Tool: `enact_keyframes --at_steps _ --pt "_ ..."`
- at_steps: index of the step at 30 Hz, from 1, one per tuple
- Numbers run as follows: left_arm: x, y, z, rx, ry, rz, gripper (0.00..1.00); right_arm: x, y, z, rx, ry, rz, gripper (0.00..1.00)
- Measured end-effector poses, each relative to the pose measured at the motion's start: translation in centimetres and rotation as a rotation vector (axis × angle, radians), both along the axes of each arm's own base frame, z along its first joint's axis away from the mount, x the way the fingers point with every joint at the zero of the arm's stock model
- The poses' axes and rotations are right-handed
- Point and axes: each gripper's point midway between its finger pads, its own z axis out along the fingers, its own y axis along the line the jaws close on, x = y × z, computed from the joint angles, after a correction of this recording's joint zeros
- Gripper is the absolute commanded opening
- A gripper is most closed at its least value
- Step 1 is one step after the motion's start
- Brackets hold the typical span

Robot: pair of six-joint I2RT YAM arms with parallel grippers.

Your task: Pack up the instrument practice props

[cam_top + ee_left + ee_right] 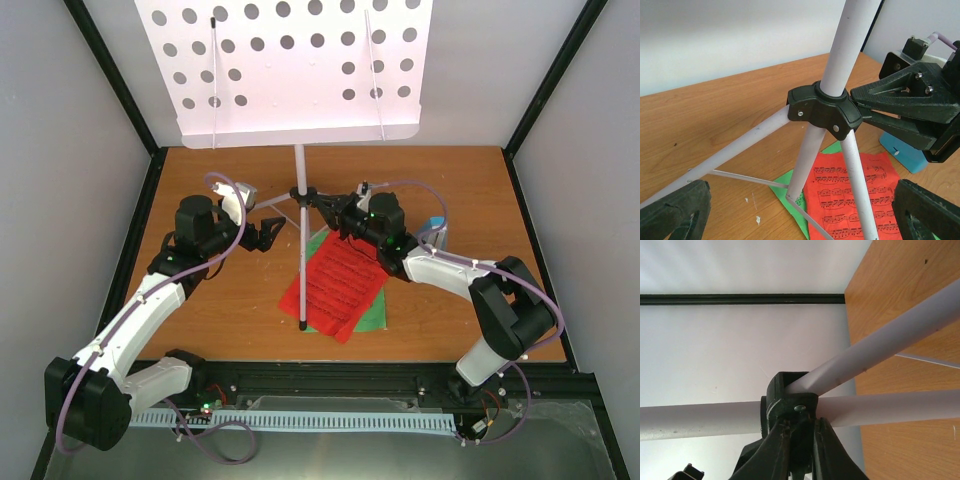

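The white hole-punched music stand [290, 70] stands upright at the back on white tripod legs [730, 152] joined by a black hub [824, 106]. My right gripper [325, 208] is shut on that hub [790, 395]; it also shows in the left wrist view [905, 107]. My left gripper [268, 234] is open and empty, just left of the tripod, its fingers [675, 210] wide apart facing the legs. The red music sheet [335, 278] lies on the green sheet [372, 316] under the tripod. The blue metronome [436, 232] sits behind my right arm, partly hidden; it also shows in the left wrist view [904, 154].
The wooden table [230, 320] is enclosed by white walls with black frame posts [120, 90]. A cable rail [300, 420] runs along the near edge.
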Motion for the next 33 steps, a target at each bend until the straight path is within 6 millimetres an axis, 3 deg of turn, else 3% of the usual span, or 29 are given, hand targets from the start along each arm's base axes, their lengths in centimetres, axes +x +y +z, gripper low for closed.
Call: enact_keyframes --at_steps 4,11,22,29,31,33 --pt "0.0 0.0 0.0 0.000 0.000 0.000 0.99 -0.1 0.0 0.3 -0.045 -0.092 0.011 0.03" --pt "0.0 0.0 0.0 0.000 0.000 0.000 0.99 -0.8 -0.1 0.7 -0.225 -0.438 0.027 0.03" --pt "0.1 0.0 -0.3 0.003 0.010 0.000 0.99 -3.3 1.6 0.8 -0.832 -1.195 0.136 0.03" --pt "0.2 -0.1 -0.5 0.004 0.014 0.000 0.99 -2.9 1.6 0.6 -1.252 -1.547 0.161 0.03" --pt "0.2 -0.1 -0.5 0.004 0.014 0.000 1.00 -2.6 1.3 0.6 -1.375 -1.624 0.154 0.09" --pt "0.2 -0.1 -0.6 0.005 0.016 0.000 1.00 -2.4 1.2 0.6 -1.458 -1.678 0.153 0.28"
